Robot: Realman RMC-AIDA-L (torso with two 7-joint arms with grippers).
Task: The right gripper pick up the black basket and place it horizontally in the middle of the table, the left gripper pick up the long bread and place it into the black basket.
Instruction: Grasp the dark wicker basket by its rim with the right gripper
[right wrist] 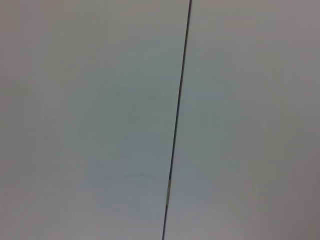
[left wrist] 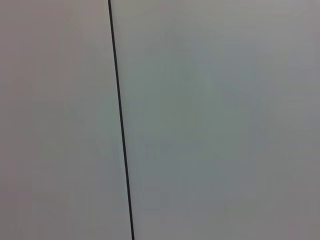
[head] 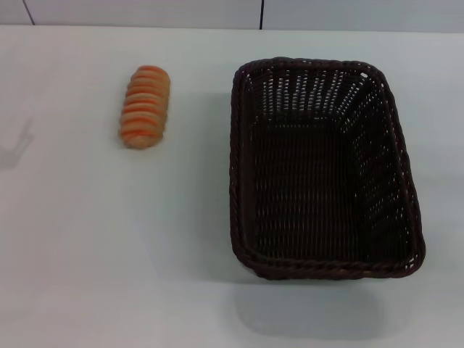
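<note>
The black basket (head: 322,168) is a large dark woven wicker basket. It stands on the white table (head: 109,239) right of the middle, long side running away from me, and it is empty. The long bread (head: 145,106) is an orange-brown ridged loaf lying on the table at the far left, well apart from the basket. Neither gripper nor arm shows in the head view. Both wrist views show only a plain white surface crossed by a thin dark seam (left wrist: 120,120) (right wrist: 179,120).
The table's far edge meets a pale wall with a dark vertical seam (head: 261,14) at the back. A faint shadow (head: 18,141) lies on the table at the far left. Bare tabletop lies between the bread and the basket and along the front.
</note>
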